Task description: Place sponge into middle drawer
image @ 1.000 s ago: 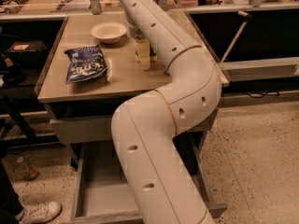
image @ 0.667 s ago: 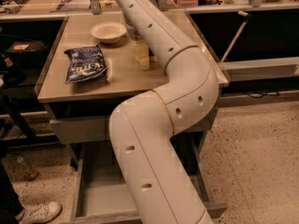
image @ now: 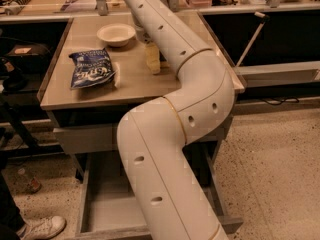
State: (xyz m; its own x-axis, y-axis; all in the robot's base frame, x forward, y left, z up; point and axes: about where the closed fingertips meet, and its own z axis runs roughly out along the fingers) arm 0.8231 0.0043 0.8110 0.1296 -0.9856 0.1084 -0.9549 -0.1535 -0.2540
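Camera view: tool [image: 143, 37] perhaps down at sponge [image: 152, 60]

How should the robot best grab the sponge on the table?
Probably from above, pinching it: the sponge seems to sit on the table, so its top is the easiest part to reach. The hand is down at the table, beside the bowl.

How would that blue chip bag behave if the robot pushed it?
Probably light and floppy: the chip bag looks puffy, crinkled. Lying flat, it should slide, not roll. The gripper is down by the bowl, mostly behind the arm.
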